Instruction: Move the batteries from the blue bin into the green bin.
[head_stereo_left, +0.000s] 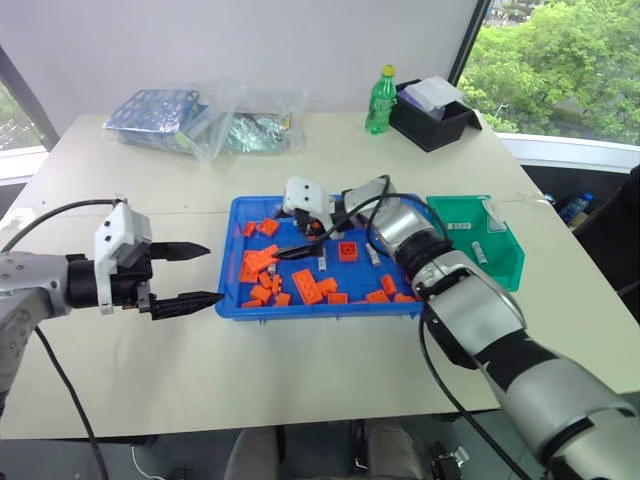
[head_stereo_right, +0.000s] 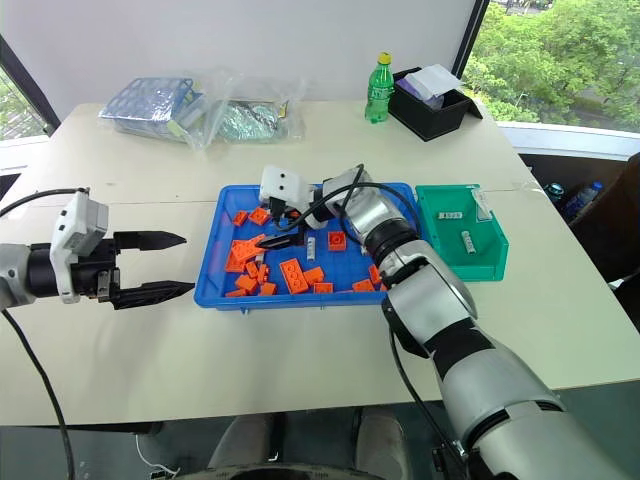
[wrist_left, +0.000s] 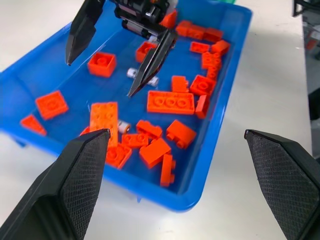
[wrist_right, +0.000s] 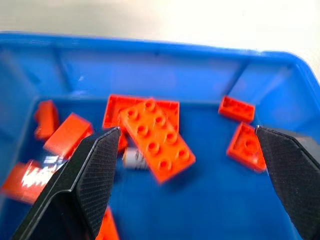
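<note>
Orange bricks (wrist_right: 156, 139) overlie a battery (wrist_right: 134, 158) – right end effector (wrist_right: 187, 150) wide open, empty

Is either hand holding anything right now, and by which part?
Nothing is held. The right hand is open above the blue bin, among the orange bricks. The left hand is open beside the bin.

place: office or lab room | evidence: large pale table (head_stereo_left: 300, 370) by a plain white wall (head_stereo_left: 250, 50) | window (head_stereo_left: 560, 60) onto green trees | sorting trays, toy bricks (head_stereo_left: 307, 285), green bottle (head_stereo_left: 380, 100), black box (head_stereo_left: 435, 120) laid out
</note>
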